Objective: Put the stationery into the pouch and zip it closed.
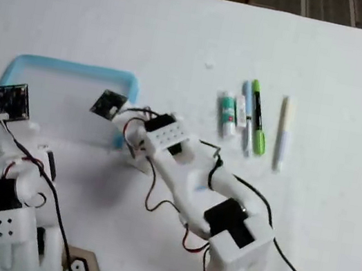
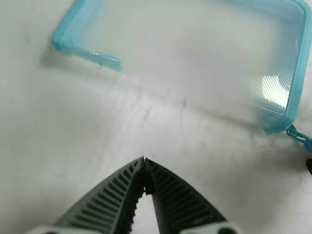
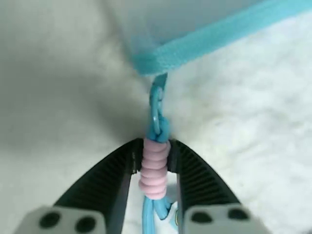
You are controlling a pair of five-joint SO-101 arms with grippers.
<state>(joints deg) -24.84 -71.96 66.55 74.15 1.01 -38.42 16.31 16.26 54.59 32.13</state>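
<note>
right gripper [image 3: 155, 146] is pinching the pink zip pull [image 3: 153, 175] on the pouch [image 3: 204, 41]; left gripper [image 2: 144, 165] is sitting closed, empty

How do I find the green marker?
In the high view, on the white table, look right of the clear blue-edged pouch to the row of stationery. The bright green marker lies between a blue-capped pen and a pale yellow pen set apart. Only it has a bright green body.

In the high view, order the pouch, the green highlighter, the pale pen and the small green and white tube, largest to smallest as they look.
Largest: pouch.
Next: green highlighter and pale pen, alike in length, so unranked.
Smallest: green and white tube.
</note>
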